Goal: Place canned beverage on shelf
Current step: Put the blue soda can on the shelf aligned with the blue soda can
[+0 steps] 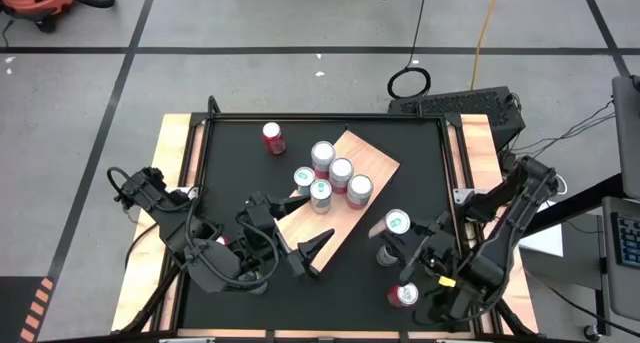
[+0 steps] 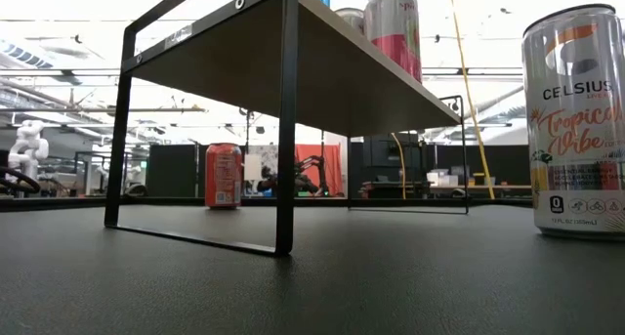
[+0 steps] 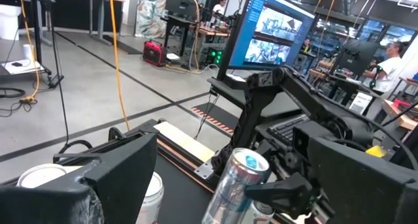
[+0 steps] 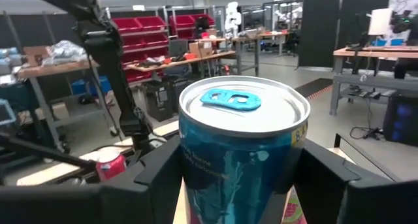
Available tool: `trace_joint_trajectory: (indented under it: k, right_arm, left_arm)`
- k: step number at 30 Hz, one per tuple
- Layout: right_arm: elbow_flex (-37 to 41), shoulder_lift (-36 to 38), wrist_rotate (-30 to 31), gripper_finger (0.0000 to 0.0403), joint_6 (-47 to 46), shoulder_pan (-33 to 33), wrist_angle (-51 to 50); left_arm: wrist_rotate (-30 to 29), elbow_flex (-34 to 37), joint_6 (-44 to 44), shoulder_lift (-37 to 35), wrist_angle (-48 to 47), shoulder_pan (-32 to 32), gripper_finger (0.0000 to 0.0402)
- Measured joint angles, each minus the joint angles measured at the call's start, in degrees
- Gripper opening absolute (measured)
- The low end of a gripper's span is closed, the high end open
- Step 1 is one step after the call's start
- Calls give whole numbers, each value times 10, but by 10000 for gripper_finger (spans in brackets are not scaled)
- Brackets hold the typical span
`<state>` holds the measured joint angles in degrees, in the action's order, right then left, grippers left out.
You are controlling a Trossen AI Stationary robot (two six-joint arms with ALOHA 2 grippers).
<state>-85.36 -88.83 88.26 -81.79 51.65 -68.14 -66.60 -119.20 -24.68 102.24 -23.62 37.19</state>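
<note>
The shelf is a tan wooden board on black metal legs, lying aslant mid-table. Several cans stand on it. A canned beverage with a silver body and teal tab is off the shelf's right edge, and my right gripper is shut on it. Farther off in the left wrist view, the same can leans a little. My left gripper stands open and level over the shelf's near end, touching nothing. A red can stands on the black table beyond the shelf. My right gripper pinches the can's round wall between its two fingers, just below the top rim. The fingers come in level from the table's near right side. The can sits top up, its teal tab showing. It appears lifted clear of the table.
A tall Celsius can stands on the table at the near right, close to my right arm. The table has wooden side strips and a black frame. Beyond it are a keyboard and room clutter.
</note>
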Motion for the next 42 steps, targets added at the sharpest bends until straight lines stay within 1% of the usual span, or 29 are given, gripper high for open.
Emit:
trace_joint_trajectory:
  k: [6,9,10,12,15,18,21,23,25,27,30,32,34,36,38,40,42]
  right_arm:
    - [0,-17,2,217,-44,-21,2]
    - [0,-26,-14,217,-58,-25,13]
    - [0,-27,-23,217,-55,-25,20]
    - [0,-27,-36,217,-19,-23,47]
    - [0,-25,-74,217,100,-21,128]
    - [0,-25,-131,217,297,-22,267]
    - [0,-25,-205,217,498,-34,409]
    - [0,-25,-243,217,580,-48,475]
    - [0,-25,-255,217,626,-64,509]
    - [0,-20,-246,217,632,-74,498]
    - [14,-9,-208,217,586,-78,475]
    - [42,-2,-194,217,543,-78,479]
    - [80,-2,-192,217,503,-77,504]
    - [119,-5,-198,217,491,-76,568]
    - [154,-5,-206,217,507,-77,652]
    - [174,-5,-217,217,554,-82,749]
    - [180,-4,-225,217,621,-88,809]
  left_arm:
    - [-1,0,-5,0,4,0,393]
    - [-1,0,-5,0,6,0,393]
    - [-2,0,-5,0,6,0,393]
    - [-2,0,-5,0,6,0,393]
    - [-2,0,-5,0,6,0,393]
    - [-2,0,-5,0,6,1,393]
    - [-2,0,-6,0,6,3,393]
    - [-2,0,-6,0,6,5,393]
    - [-2,0,-6,0,6,9,393]
    - [-2,0,-10,0,6,12,393]
    - [-2,0,-20,0,5,17,393]
    - [-4,0,-20,0,4,22,393]
    - [-9,0,-20,0,4,27,393]
    - [-14,0,-20,0,3,32,393]
    - [-20,0,-20,0,3,36,393]
    - [-26,0,-19,0,2,40,393]
    - [-29,0,-15,0,2,41,393]
